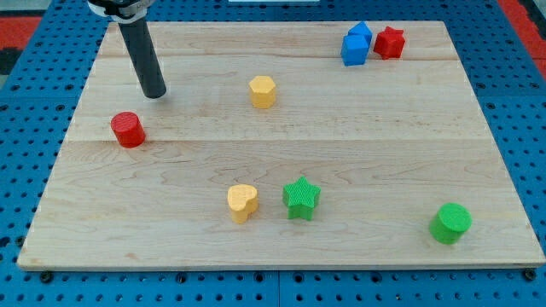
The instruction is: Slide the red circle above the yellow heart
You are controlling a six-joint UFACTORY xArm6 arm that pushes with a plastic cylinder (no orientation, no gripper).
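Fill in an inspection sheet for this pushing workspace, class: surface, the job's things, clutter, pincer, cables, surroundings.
Surface: pale wooden board, flat, planks running across the view.
Job's things: red circle near the view's left edge; yellow heart lower centre, well apart from it.
Clutter: yellow hexagon; green star right beside the heart; green circle; blue block touching red star at the view's top right.
Pincer: none; my tip rests above and right of the red circle, not touching it.
Cables: nothing seen.
Surroundings: blue perforated base; red patches at the top corners.

Green star (301,198) beside green cylinder (450,223), well apart.
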